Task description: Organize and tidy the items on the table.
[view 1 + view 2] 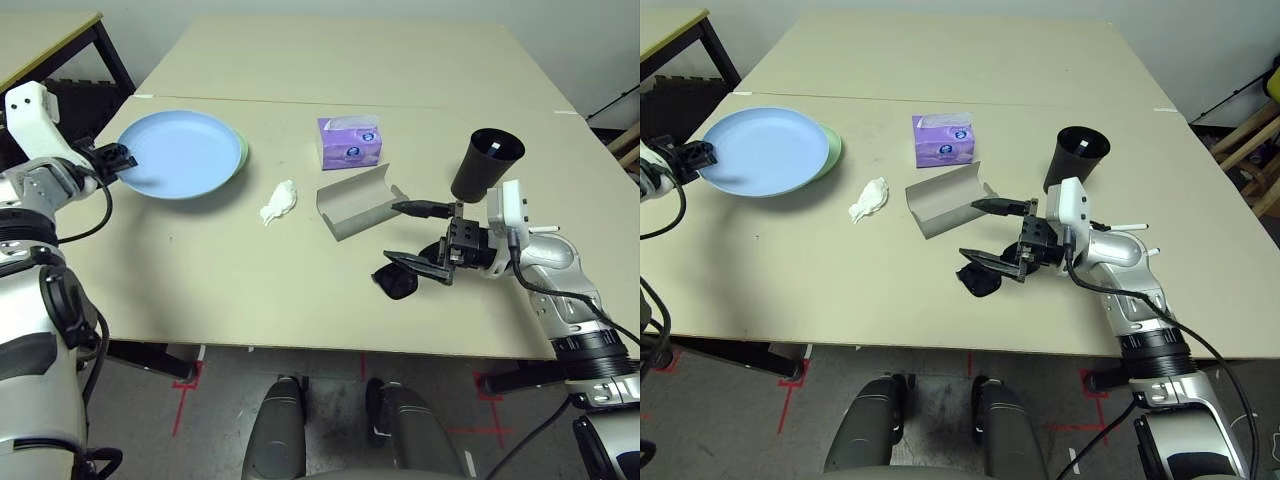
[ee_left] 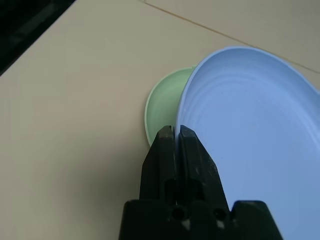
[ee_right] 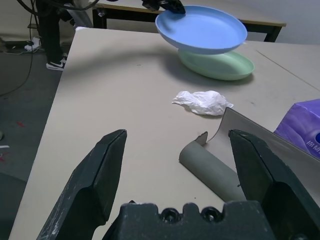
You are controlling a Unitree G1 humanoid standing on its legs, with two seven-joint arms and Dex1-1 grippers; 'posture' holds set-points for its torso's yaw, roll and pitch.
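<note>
Risk, near: the right gripper point(image 1: 420, 240) hangs low at about 4 o'clock on the beige table point(image 1: 230, 290), just beside the black folded sunglasses point(image 1: 396, 280); a careless sweep could knock them toward the near edge, I judge.
Right gripper: two black fingers spread wide, pointing toward 9 o'clock, holding nothing; one finger reaches up to the open grey oblong glasses case point(image 1: 355, 203).
Risk, centre: the case lies open at the table's middle, with the crumpled white tissue point(image 1: 279, 201) just beside it at 9 o'clock; closing on the wrong one looks easy.
Purple box: the purple tissue box point(image 1: 350, 142) sits beyond the case, near 12 o'clock.
Black cup: the tapered black plastic cup point(image 1: 486, 162) stands at 2 o'clock, behind the right wrist.
Risk, far left: the round light blue plate point(image 1: 180, 155) is pinched by its rim alone and held tilted above the pale green round plate point(image 3: 220, 65); it could slip or swing, in my view.
Left gripper point(image 2: 176, 137): fingers nearly together, clamped on the blue plate's rim at 10 o'clock.
</note>
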